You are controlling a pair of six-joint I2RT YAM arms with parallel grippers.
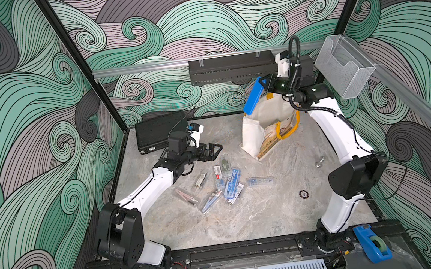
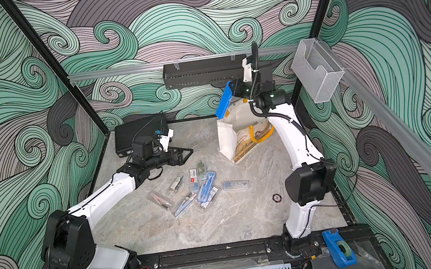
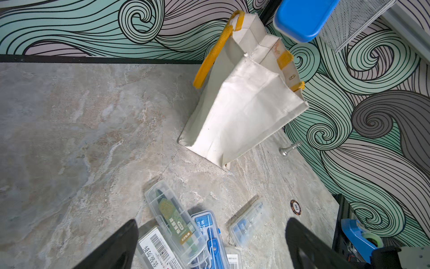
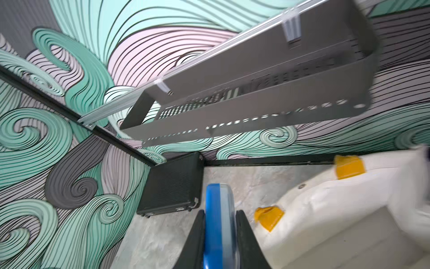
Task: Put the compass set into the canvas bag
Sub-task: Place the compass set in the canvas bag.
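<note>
Hovering near the black briefcase, the left pincer is held wide and empty over spare clear cases on the counter. Transport is judged in hand: the blue compass set is clamped edgewise in the right pincer, above the leaning canvas bag. Next, centring over the mouth and lowering is called for. The yellow handle may be snagged.

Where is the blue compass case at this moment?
In both top views the blue compass case is in the air at the back, clamped in the right gripper just above the canvas bag.
</note>
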